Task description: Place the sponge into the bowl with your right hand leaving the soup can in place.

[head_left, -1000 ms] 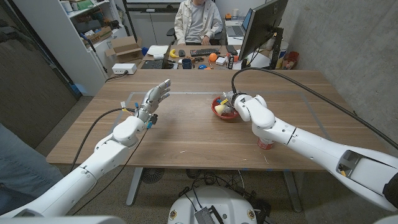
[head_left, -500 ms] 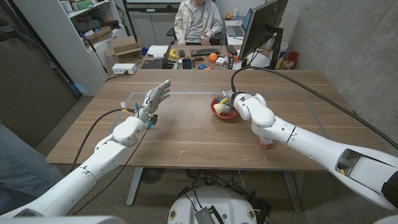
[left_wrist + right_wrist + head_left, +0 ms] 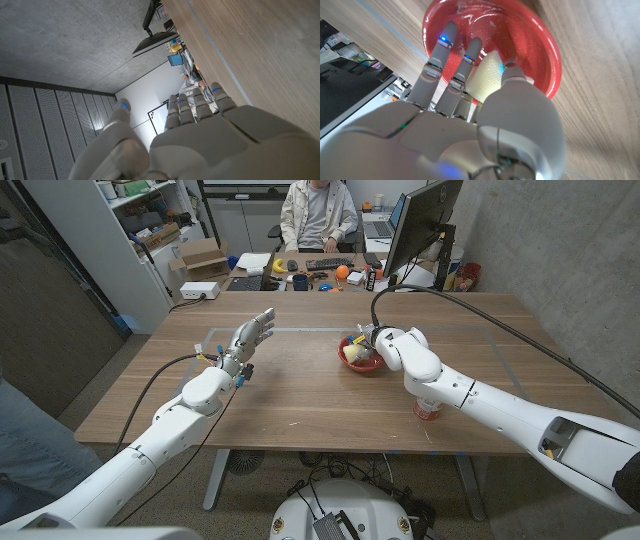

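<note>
right hand (image 3: 485,90) is down inside the red bowl (image 3: 540,37) now, fingers reaching in w/ the pale yellow sponge (image 3: 487,75) pressed between thumb and fingers. so it's holding the sponge, not let go yet as far as the right wrist view shows. sponge sits within the bowl's rim, low against the inner wall.

what's changed over the last second: in the head view the right hand (image 3: 375,345) has slid a touch toward the robot's left, and more of the sponge (image 3: 350,353) shows pale inside the bowl (image 3: 358,364) than before. bowl itself hasn't shifted on the counter (image 3: 300,395). reads like the drop-in is basically done and only the release is left, that's my call, not smth seen.

soup can (image 3: 427,408) stands upright near the counter's front edge, tucked right under the right forearm, same spot as a second ago. good for the "leave it in place" bit, but the forearm passes close above it, so a careless pull-back could clip it.

left hand (image 3: 250,338) hasn't budged: raised off to the robot's left, well apart from the bowl, fingers straight and apart, holding nothing. left wrist view shows the same, left hand (image 3: 200,125) w/ fingers extended.
</note>
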Available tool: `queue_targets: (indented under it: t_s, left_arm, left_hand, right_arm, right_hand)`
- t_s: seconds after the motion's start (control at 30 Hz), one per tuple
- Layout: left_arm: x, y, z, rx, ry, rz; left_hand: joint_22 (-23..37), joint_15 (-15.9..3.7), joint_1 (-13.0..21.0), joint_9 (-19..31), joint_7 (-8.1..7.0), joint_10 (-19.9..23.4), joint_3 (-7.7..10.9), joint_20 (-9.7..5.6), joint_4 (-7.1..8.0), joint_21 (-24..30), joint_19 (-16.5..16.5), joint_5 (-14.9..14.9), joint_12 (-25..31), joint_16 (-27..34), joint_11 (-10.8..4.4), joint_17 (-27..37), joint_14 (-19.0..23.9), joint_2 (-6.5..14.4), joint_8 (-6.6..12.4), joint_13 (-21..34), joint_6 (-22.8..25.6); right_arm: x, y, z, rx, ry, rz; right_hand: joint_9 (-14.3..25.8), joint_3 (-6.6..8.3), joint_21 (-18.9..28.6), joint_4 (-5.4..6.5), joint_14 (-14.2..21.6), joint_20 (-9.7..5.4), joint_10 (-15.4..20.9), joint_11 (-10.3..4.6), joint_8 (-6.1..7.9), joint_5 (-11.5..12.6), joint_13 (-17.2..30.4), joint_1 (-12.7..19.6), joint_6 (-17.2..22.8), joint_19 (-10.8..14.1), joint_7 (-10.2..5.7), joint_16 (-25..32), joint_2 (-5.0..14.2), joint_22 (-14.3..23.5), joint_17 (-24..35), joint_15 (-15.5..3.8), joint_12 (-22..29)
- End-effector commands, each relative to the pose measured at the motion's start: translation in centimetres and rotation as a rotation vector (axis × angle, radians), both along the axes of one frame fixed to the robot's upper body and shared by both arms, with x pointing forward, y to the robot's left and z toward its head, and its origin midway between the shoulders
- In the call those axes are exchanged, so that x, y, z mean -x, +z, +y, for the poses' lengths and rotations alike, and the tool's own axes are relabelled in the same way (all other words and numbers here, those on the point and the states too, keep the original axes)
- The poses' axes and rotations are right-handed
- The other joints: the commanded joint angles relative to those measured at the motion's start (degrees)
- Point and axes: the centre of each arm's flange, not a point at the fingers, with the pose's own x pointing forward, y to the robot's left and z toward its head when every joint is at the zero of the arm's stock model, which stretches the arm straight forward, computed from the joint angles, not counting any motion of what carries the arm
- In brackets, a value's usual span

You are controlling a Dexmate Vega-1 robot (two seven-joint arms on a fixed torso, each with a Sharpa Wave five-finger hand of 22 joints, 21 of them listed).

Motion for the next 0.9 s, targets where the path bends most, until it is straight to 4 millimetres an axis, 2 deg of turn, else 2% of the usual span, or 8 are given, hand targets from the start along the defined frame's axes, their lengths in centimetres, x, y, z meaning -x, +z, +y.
queue_targets:
  t_s: [0.03, 0.23, 0.37, 0.57, 0.67, 0.9]
  left_arm:
    - [-0.26, -0.08, -0.11, -0.006, -0.003, 0.005]
    - [-0.36, 0.01, -0.31, -0.012, -0.006, 0.006]
    - [-0.37, 0.02, -0.34, -0.01, -0.008, 0.007]
    - [-0.36, 0.04, -0.31, -0.015, -0.006, 0.01]
    - [-0.36, 0.02, -0.31, -0.014, -0.006, 0.01]
    - [-0.45, 0.03, -0.33, -0.018, -0.008, 0.013]
  left_hand:
    - [0.17, 0.08, 0.55, 0.31, -0.21, 0.25, -0.13, 0.38, 0.22, 0.01, 0.03, -0.2, 0.28, 0.48, 0.03, 0.09, 0.52, 0.09, 0.04, 0.15, 0.32]
    - [0.17, 0.07, 0.57, 0.31, -0.26, 0.18, -0.15, 0.39, 0.24, 0.01, 0.02, -0.2, 0.25, 0.47, 0.06, 0.1, 0.51, 0.08, 0.03, 0.16, 0.3]
    - [0.17, 0.09, 0.59, 0.32, -0.23, 0.26, -0.16, 0.39, 0.25, 0.01, 0.03, -0.2, 0.28, 0.45, 0.07, 0.1, 0.49, 0.08, 0.04, 0.16, 0.34]
    - [0.18, 0.06, 0.61, 0.32, -0.19, 0.25, -0.18, 0.4, 0.27, 0.01, 0.03, -0.2, 0.27, 0.46, 0.04, 0.1, 0.54, 0.07, 0.02, 0.16, 0.31]
    - [0.18, 0.05, 0.62, 0.32, -0.14, 0.24, -0.2, 0.4, 0.28, 0.01, 0.02, -0.2, 0.27, 0.45, 0.07, 0.1, 0.52, 0.07, 0.04, 0.16, 0.35]
    - [0.18, 0.08, 0.65, 0.32, -0.19, 0.2, -0.22, 0.4, 0.31, 0.02, 0.04, -0.2, 0.26, 0.44, 0.05, 0.11, 0.52, 0.06, 0.05, 0.16, 0.41]
  right_arm:
    - [1.06, 0.66, 0.25, 0.015, 0.016, -0.014]
    - [1.22, 1.02, 0.25, 0.025, 0.004, -0.003]
    - [1.13, 1.04, 0.23, 0.028, 0.002, 0.01]
    - [0.81, 0.95, 0.27, 0.049, -0.019, 0.047]
    - [0.81, 1.01, 0.23, 0.045, -0.019, 0.044]
    - [1.0, 1.31, 0.15, 0.043, -0.023, 0.031]
  right_hand:
    - [0.23, -0.19, -0.1, -0.04, -0.23, 0.43, 0.08, -0.01, 0.08, 0.43, 0.13, -0.11, 0.05, 0.15, -0.03, -0.37, -0.56, 0.04, -0.1, 0.01, -0.33]
    - [0.27, -0.27, -0.17, 0.02, -0.32, 0.45, 0.2, -0.08, 0.17, 0.51, 0.02, -0.22, 0.65, 0.11, -0.05, -0.37, -0.46, 0.04, -0.01, -0.04, -0.42]
    - [0.26, -0.46, -0.25, 0.12, -0.96, 0.56, -0.26, 0.38, -0.27, 0.55, -0.1, -0.49, 0.07, 0.05, -0.04, -0.73, -0.53, 0.03, -0.08, 0.28, -0.76]
    - [0.25, -1.09, -0.55, 0.17, -2.95, 1.18, -3.21, 1.52, -2.12, 0.68, -0.47, -1.05, -3.13, -0.34, 0.07, -1.85, -1.13, 0.03, -0.31, 1.36, -2.39]
    - [0.24, -1.45, -0.71, 0.16, -4.49, 1.57, -5.19, 2.06, -3.28, 0.83, -0.71, -1.29, -5.44, -0.55, 0.12, -2.7, -1.49, 0.04, -0.48, 2.9, -3.45]
    - [0.19, -1.85, -0.91, 0.28, -5.74, 1.99, -8.03, 3.1, -4.59, 1.04, -1.15, -1.71, -8.75, -0.86, 0.22, -3.61, -1.72, 0.04, -0.77, 3.77, -4.93]
